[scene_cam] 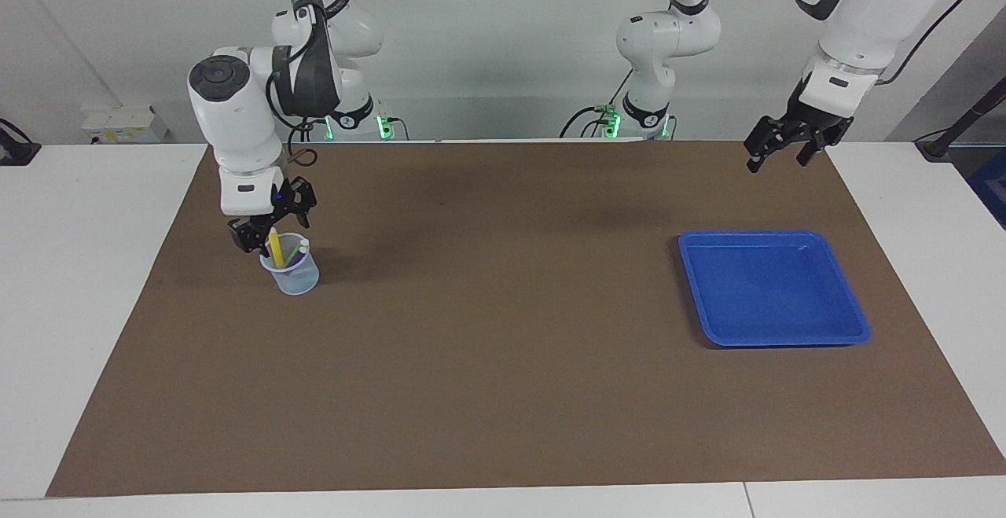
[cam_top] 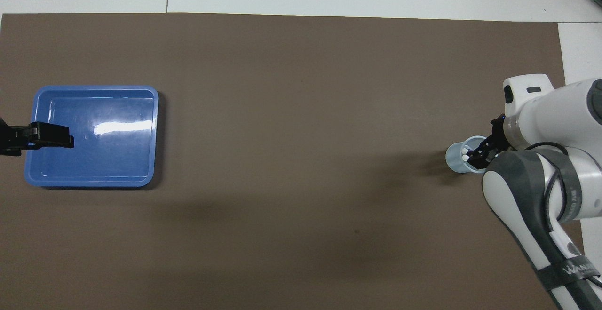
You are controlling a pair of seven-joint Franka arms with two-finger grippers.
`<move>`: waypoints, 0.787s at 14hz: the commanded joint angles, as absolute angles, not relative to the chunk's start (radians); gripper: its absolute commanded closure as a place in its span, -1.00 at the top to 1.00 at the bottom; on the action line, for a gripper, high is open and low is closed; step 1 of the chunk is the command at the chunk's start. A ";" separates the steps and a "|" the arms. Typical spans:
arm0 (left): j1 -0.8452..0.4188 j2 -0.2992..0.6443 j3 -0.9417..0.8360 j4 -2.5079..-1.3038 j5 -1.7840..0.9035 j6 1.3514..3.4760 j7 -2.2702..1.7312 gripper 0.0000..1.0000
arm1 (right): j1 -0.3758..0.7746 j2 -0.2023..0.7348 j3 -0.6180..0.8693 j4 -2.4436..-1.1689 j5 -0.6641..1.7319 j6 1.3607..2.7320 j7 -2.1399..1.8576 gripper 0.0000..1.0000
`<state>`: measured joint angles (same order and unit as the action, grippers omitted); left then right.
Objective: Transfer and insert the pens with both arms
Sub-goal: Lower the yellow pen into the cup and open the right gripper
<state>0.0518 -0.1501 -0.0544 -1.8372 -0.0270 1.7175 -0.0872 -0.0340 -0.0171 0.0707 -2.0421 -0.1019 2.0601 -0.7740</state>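
With all three pens (scene_cam: 284,253) standing in the clear cup (scene_cam: 292,274) at the right arm's end, the right gripper (scene_cam: 271,224), jaws apart just above the rim, should lift straight up to avoid tipping it, while the left gripper (scene_cam: 786,145) waits open over the mat near the blue tray (scene_cam: 853,328).

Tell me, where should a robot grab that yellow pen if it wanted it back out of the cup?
By its upper end, coming from straight above. The yellow pen stands nearly upright in the clear cup, leaning on the rim, and only its top sticks out; the cup wall and the other pens block any sideways approach.
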 commanded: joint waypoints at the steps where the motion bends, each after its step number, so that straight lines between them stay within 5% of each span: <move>1: -0.002 -0.083 -0.012 -1.741 -0.008 1.668 -0.080 1.00 | -0.048 -0.035 0.086 -1.981 -0.063 1.978 -0.701 1.00; 11: -0.031 -0.026 -0.031 -1.618 -0.005 1.629 -0.080 1.00 | -0.049 -0.092 0.091 -1.787 0.008 1.615 -0.361 1.00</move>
<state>-0.0016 -0.0382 -0.0372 -1.6514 -0.0265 1.6536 -0.0853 -0.0333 -0.0961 0.0872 -1.8165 -0.0177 1.6526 -0.4059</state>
